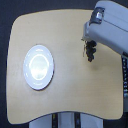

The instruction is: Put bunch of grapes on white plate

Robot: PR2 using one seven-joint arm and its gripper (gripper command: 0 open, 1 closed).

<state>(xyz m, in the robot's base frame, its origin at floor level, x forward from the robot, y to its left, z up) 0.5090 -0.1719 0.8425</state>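
Grapes are off the surface (75, 90) but not yet delivered — the bunch of grapes (90, 50) hangs directly beneath the jaws, which appear closed on its upper end, though the fingers themselves are too blurred to make out. The gripper (91, 43) sits under the grey arm. What remains, by my reading, is the carry and the release. The white plate (38, 67) lies bare, well away from the jaws toward the exterior view's left. The cluster looks small, dark and elongated — hanging roughly upright.

White plate (38, 67), dark purple grapes (90, 50)
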